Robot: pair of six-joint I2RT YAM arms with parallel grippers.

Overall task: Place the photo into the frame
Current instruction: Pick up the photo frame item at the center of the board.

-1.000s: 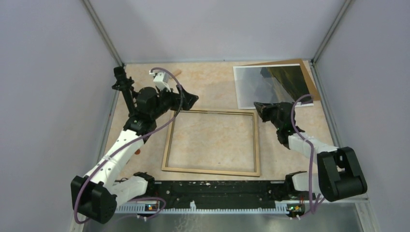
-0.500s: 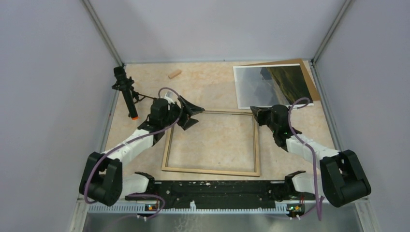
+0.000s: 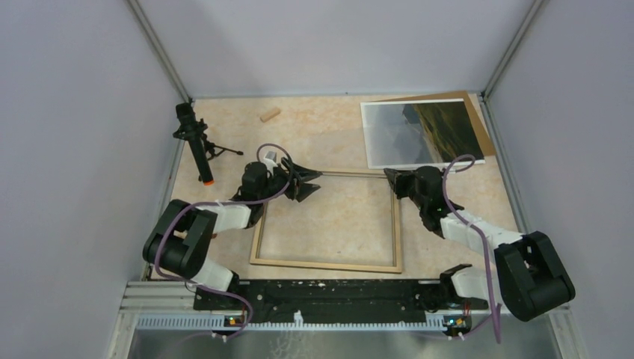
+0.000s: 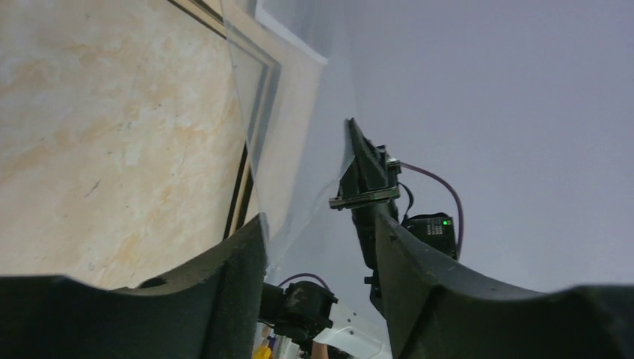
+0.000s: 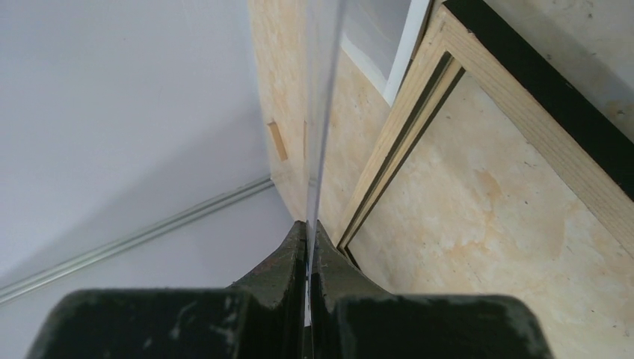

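**Grey walls, beige desk (image 3: 329, 127): clear pane (image 5: 320, 112) held over the frame (image 3: 327, 263)**

From above, plain grey walls close in the mottled beige desk on three sides. The frame lies flat at mid-desk, pale wood face up. The left pincer (image 3: 308, 182) sits at its far left corner and the right pincer (image 3: 390, 176) at its far right corner. The photo (image 3: 422, 131) lies beyond the right pincer and off to its right, resting on a brown backing board (image 3: 481, 127). A small wooden block (image 3: 270, 114) lies far beyond the left pincer, and a black tripod (image 3: 196, 146) stands out to its left. The pane hardly shows from this height.

The left wrist camera shows the pane as a faint sheet rising over a frame rail. The left pincer's fingers (image 4: 247, 254) stand wide apart, and the sheet's edge runs down toward one of them. Whether it touches, I cannot tell. Across the gap, the right pincer pinches the sheet's other side.

The right wrist camera sees the pane edge-on, a thin bright line clamped between closed fingers. Just beside them is the frame's corner, pale wood edged in black. The photo's white border peeks out beyond it.
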